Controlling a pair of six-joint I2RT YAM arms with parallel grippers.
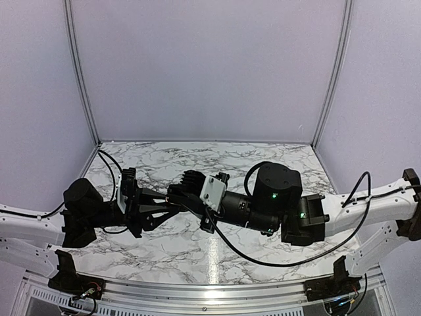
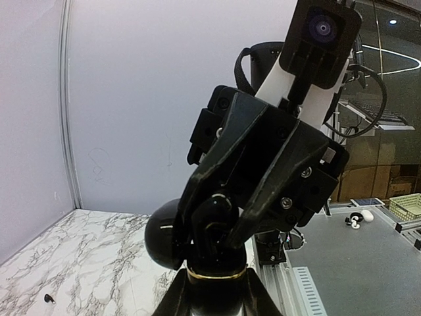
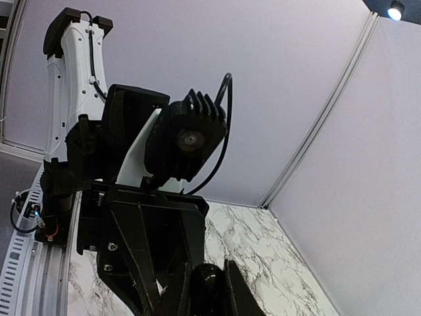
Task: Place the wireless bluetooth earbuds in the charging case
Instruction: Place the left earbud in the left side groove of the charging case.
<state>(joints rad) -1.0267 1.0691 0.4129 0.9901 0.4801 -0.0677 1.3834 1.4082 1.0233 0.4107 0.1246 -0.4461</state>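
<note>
At the near edge both arm bases sit by the rail, arms reaching inward to meet over the middle of the marble table (image 1: 276,161), above its surface. Left gripper (image 2: 214,289) comes in from the left, clenched on a black lump (image 2: 164,237) with a thin gold band (image 2: 210,274) round it. Right gripper (image 2: 212,218) comes in from the right, fingers closed together, tips pressed right against the top of the same lump; can't tell if it actually grips it. Right wrist view shows a black rounded bit between its own fingers, too dark to name. Past the grippers, on bare marble and well apart from them, lies one tiny black earbud (image 2: 48,298). Farthest back, plain pale walls.
</note>
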